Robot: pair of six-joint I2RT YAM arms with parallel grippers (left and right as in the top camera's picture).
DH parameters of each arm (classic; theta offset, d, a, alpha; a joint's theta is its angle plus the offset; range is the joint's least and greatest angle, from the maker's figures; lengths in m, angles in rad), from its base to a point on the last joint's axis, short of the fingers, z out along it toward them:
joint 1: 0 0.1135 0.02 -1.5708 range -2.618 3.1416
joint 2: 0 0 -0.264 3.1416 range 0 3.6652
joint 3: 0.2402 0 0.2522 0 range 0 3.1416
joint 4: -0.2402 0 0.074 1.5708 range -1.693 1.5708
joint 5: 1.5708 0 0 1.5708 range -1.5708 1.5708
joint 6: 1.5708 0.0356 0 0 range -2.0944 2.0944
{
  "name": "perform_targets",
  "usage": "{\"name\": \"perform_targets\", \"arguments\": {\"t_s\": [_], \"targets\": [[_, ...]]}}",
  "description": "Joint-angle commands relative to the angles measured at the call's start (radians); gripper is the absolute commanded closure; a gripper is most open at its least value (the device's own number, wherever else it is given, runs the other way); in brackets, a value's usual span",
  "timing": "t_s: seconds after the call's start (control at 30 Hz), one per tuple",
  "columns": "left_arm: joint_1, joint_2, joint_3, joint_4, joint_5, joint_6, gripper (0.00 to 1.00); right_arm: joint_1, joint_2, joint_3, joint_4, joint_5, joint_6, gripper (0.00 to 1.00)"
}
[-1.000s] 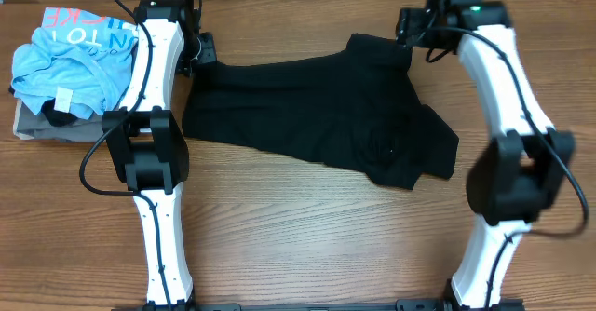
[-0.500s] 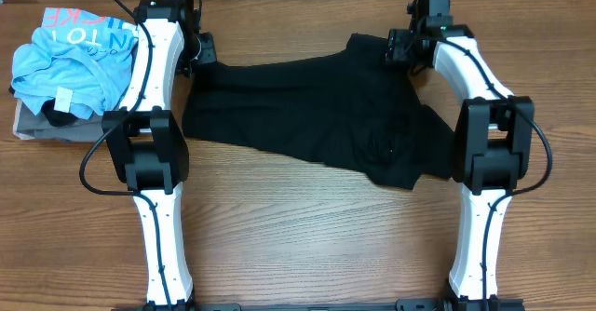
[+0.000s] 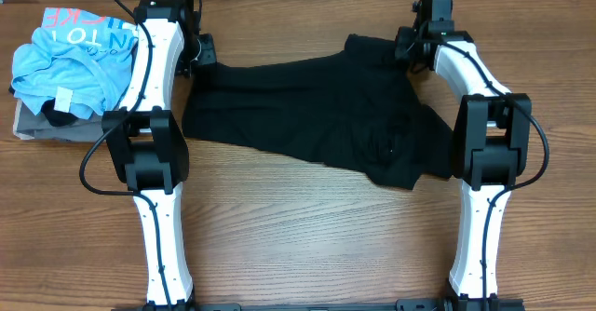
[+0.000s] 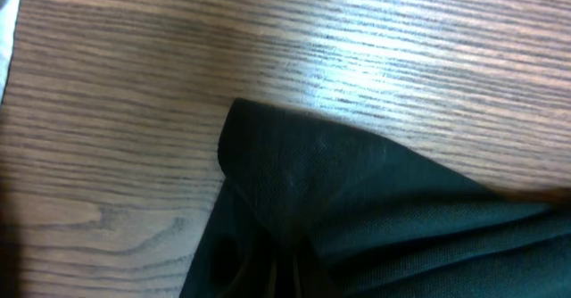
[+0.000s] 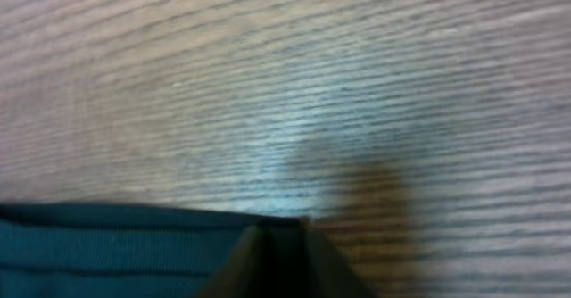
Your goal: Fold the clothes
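Note:
The clothes point(image 3: 307, 106), a large black garment, lie spread across the middle of the table. My left gripper point(image 3: 198, 55) sits at the garment's far left corner. In the left wrist view the black fabric point(image 4: 375, 209) bunches into the left gripper point(image 4: 290, 276), which is shut on it, its fingers lost in the dark cloth. My right gripper point(image 3: 402, 46) is at the far right corner. In the right wrist view the right gripper point(image 5: 278, 244) has its two fingers closing over the ribbed hem point(image 5: 116, 244).
A light blue printed T-shirt point(image 3: 70, 55) is heaped on a folded grey-tan garment point(image 3: 28, 125) at the far left. The table's back edge runs just beyond both grippers. Bare wood lies in front of the garment, between the two arm bases.
The right arm drew in to the garment's far right corner and its jaws are closing on the hem. The left arm and the garment have stayed put.

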Motion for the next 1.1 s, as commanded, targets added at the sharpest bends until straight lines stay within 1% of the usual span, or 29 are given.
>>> {"name": "perform_targets", "arguments": {"t_s": [0.0,0.03,0.13,0.23,0.37,0.53,0.63,0.77,0.9,0.93,1.07], "targets": [[0.006,-0.036,0.011,-0.006,-0.018,0.002,0.96,-0.002,0.023,0.007,0.006,-0.034,0.011,0.92],[0.006,-0.036,0.011,-0.006,-0.018,0.002,0.96,-0.003,0.023,0.008,0.006,-0.042,0.011,0.96],[0.006,-0.036,0.011,-0.005,-0.018,0.002,0.96,-0.007,0.023,0.021,-0.005,-0.061,0.028,0.96],[0.007,-0.036,0.011,-0.005,-0.018,0.002,0.96,-0.015,0.022,0.084,-0.081,-0.080,0.032,0.96],[0.008,-0.037,0.011,-0.008,-0.019,0.002,0.96,-0.029,0.018,0.235,-0.256,-0.082,0.033,0.96],[0.016,-0.069,0.013,-0.039,-0.010,0.003,0.96,-0.052,0.009,0.481,-0.526,-0.118,0.025,0.96],[0.021,-0.106,0.013,-0.063,-0.010,0.009,0.96,-0.062,0.009,0.625,-0.723,-0.130,0.020,0.96],[0.021,-0.146,0.013,-0.099,-0.013,0.025,0.96,-0.065,0.006,0.742,-0.977,-0.131,0.018,0.96],[0.021,-0.173,0.013,-0.149,-0.013,0.029,0.96,-0.065,-0.002,0.813,-1.188,-0.130,0.016,0.96],[0.021,-0.174,0.013,-0.162,-0.013,0.031,0.96,-0.065,-0.005,0.820,-1.213,-0.131,0.014,0.96],[0.021,-0.174,0.013,-0.229,-0.011,0.075,0.96,-0.064,-0.051,0.797,-1.213,-0.198,0.011,0.96]]}}
